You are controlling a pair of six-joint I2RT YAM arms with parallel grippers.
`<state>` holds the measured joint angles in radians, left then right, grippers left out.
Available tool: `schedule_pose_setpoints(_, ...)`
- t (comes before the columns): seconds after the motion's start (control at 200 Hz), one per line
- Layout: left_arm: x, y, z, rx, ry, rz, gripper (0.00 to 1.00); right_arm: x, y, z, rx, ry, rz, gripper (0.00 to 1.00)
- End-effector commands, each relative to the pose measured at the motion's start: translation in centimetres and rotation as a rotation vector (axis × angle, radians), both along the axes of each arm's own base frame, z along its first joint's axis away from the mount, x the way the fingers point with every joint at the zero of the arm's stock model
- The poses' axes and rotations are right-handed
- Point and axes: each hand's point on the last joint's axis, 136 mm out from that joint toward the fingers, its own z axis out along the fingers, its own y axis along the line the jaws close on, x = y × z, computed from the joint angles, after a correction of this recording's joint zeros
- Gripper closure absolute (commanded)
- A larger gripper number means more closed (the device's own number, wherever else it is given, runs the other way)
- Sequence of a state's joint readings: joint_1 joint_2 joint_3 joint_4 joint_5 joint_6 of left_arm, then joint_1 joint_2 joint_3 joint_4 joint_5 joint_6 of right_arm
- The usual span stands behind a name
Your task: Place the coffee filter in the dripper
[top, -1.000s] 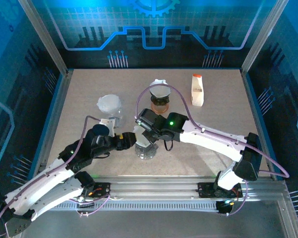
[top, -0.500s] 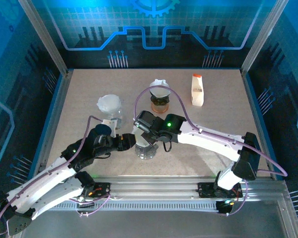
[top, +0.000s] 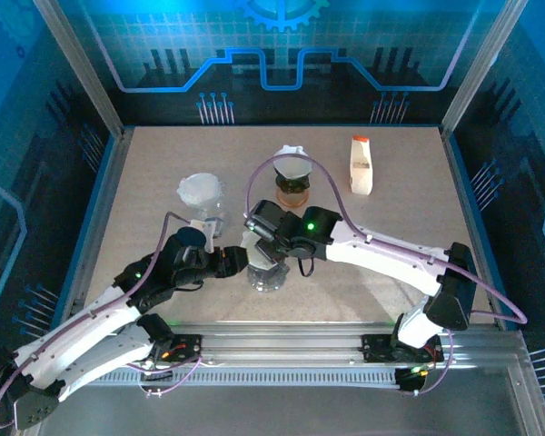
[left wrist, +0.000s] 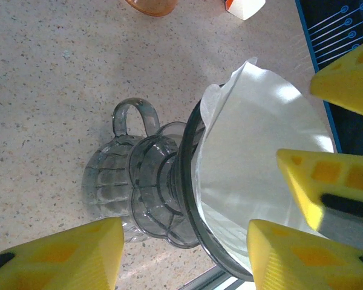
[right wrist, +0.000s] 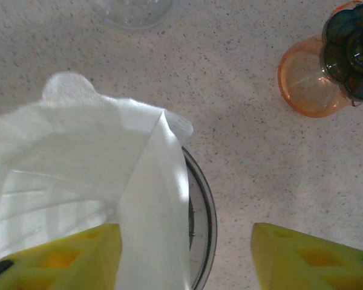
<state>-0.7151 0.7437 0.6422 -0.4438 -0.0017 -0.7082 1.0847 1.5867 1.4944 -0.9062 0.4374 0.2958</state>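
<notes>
A clear grey glass dripper (top: 268, 275) stands near the table's front centre. The white coffee filter (left wrist: 254, 145) sits inside it, one folded flap (right wrist: 157, 199) rising above the rim (right wrist: 202, 211). My right gripper (right wrist: 184, 257) hovers over the dripper, open, its left finger beside the flap and nothing held. My left gripper (left wrist: 178, 257) comes in from the left, open; one finger sits by the dripper's base (left wrist: 157, 181) and the other by its rim. Whether they touch it I cannot tell. The right gripper's yellow fingers (left wrist: 345, 78) show beyond the filter.
Behind the arms stand an orange carafe (top: 293, 177) topped by another dripper and filter, a clear glass stand with white filters (top: 202, 193), and a white carton (top: 361, 165). Metal posts and blue walls fence the table.
My right gripper has opened and let go of the filter, which now rests in the dripper. The left gripper's jaws have narrowed somewhat around the dripper.
</notes>
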Motion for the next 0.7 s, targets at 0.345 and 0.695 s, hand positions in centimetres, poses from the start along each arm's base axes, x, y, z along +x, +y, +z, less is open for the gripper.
schedule_pose_setpoints(0.345,-0.2,-0.3,-0.5,-0.006,0.028,-0.018,0.43,0.0,0.4,-2.8,-0.023,0.202,-0.006,0.3)
schedule_pose_setpoints(0.695,-0.2,-0.4,-0.7,-0.006,0.033,-0.018,0.43,0.4,-0.3,-5.9,-0.102,0.235,-0.03,0.3)
